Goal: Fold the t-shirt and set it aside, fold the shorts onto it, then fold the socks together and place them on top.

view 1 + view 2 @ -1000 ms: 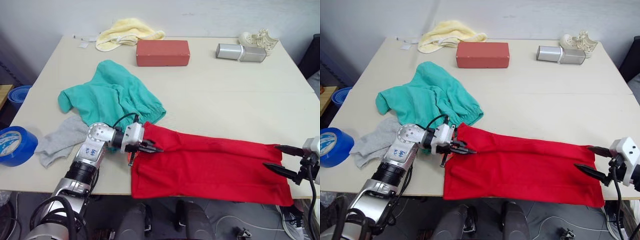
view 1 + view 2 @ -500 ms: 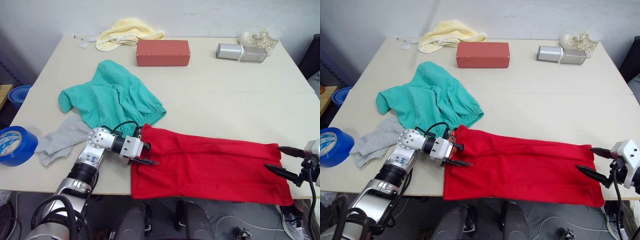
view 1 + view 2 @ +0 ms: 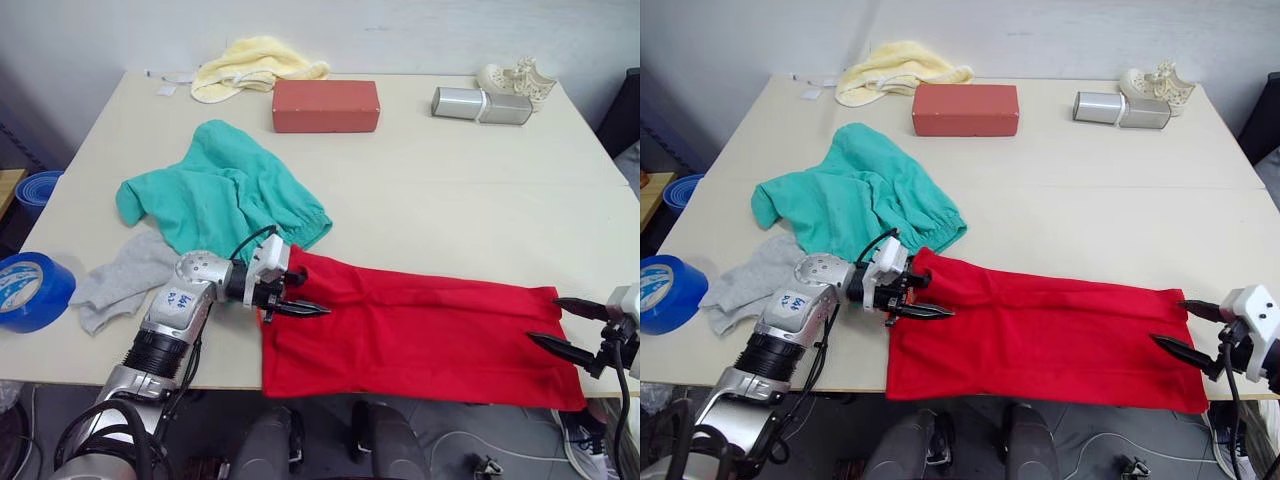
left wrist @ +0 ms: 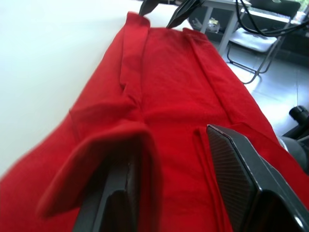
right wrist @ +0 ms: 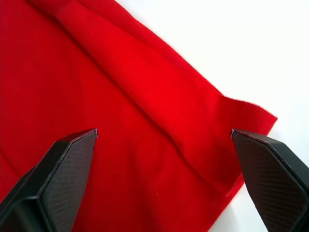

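The t-shirt (image 3: pixel 420 335) is lying folded into a long red strip along the near edge of the table (image 3: pixel 450 190), its near side hanging slightly over that edge. The left gripper (image 3: pixel 296 306) is moving at the strip's left end with its fingers parted; in the left wrist view one finger (image 4: pixel 113 198) is sitting under a raised fold of red cloth while the other (image 4: pixel 244 181) is lying on top of the fabric, so the jaws are straddling the cloth rather than pinching it. The right gripper (image 3: pixel 568 327) is hovering at the strip's right end, by the near right corner, with its fingers spread wide and holding nothing. The shorts (image 3: pixel 220 190) are lying crumpled toward the left side of the table, just behind the left gripper. The socks (image 3: pixel 120 280) are lying near the left edge, touching the shorts. A red block (image 3: pixel 326 105) is sitting near the far edge, beside a pale yellow cloth (image 3: pixel 250 65).
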Controlling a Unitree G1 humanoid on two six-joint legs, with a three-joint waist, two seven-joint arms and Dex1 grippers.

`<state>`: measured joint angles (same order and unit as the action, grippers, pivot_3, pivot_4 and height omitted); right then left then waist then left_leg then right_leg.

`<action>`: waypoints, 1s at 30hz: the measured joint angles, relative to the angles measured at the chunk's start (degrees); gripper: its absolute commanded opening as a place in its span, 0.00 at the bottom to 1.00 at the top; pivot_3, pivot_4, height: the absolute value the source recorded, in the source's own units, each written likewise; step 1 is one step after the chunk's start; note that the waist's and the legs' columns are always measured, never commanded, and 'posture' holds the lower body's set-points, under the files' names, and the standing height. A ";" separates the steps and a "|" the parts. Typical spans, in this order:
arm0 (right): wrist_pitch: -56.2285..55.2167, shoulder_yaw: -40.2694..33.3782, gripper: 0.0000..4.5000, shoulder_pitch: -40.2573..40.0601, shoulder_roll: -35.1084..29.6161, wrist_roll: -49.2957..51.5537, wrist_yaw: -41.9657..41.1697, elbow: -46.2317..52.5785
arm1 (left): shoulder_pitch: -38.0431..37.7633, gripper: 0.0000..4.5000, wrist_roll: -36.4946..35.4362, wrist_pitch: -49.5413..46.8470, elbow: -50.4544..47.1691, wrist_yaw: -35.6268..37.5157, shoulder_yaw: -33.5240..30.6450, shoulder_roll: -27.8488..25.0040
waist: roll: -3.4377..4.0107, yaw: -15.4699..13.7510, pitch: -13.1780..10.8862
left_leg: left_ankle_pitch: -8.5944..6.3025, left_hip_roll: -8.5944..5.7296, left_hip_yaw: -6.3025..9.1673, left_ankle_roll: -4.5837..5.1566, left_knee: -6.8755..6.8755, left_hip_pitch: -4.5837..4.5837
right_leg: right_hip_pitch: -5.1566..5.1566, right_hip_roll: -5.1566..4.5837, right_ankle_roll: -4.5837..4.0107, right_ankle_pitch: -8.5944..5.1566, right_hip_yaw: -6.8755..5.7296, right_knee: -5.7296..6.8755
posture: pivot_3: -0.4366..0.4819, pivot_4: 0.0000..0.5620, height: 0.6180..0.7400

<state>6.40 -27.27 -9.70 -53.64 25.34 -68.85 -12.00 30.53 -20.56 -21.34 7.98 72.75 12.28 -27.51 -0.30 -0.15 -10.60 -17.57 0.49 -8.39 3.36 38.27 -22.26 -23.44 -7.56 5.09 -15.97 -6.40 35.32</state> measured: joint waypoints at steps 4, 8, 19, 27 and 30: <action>0.25 -0.10 1.00 -0.22 0.00 0.07 0.35 0.51 | 0.21 0.49 -5.89 -20.73 -4.97 -3.97 -0.69 -1.16 | 0.00 0.05 0.00 | 0.00 0.01 0.02 0.00 -0.01 -0.01 | -0.01 0.00 0.00 0.00 0.01 0.01 | 0.48 0.27 1.00; 0.38 -0.17 1.00 -0.69 0.02 0.10 0.67 0.63 | 2.29 0.49 -11.18 -37.87 -7.10 -9.33 -4.28 -2.02 | 0.00 0.01 0.00 | 0.03 0.02 0.04 -0.04 0.00 0.00 | 0.00 0.01 0.00 0.00 0.01 0.03 | 0.48 0.27 1.00; 0.92 -0.18 1.00 -1.04 1.47 0.66 2.09 2.57 | 7.06 0.49 -16.26 -57.69 -5.67 -23.96 -12.21 3.67 | -0.01 -0.05 -0.01 | 0.04 0.00 0.02 -0.16 0.00 0.03 | 0.01 0.05 0.00 0.00 0.03 0.06 | 0.48 0.27 1.00; 1.38 -0.18 1.00 -2.00 1.95 0.76 2.64 3.20 | 6.92 0.01 -16.08 -55.85 -4.70 -28.74 -12.39 6.17 | -0.01 -0.21 -0.01 | -0.05 0.00 0.01 -0.35 0.00 0.03 | 0.00 0.05 0.00 -0.01 0.05 0.07 | 0.48 0.27 1.00; 1.44 -0.18 1.00 -2.29 2.38 0.94 2.76 3.88 | 5.06 0.01 -16.16 -52.88 -5.38 -27.92 -12.30 5.70 | -0.01 -0.25 -0.01 | -0.10 0.00 0.00 -0.42 0.00 0.04 | 0.00 0.05 0.00 0.00 0.06 0.06 | 0.48 0.27 1.00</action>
<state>7.84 -27.46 -11.99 -51.26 26.27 -66.10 -8.12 35.59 -36.72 -74.22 2.60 44.83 -0.02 -21.81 -0.31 -0.40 -10.60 -17.66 0.49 -8.39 2.94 38.27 -22.22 -23.44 -7.51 5.09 -15.98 -6.34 35.39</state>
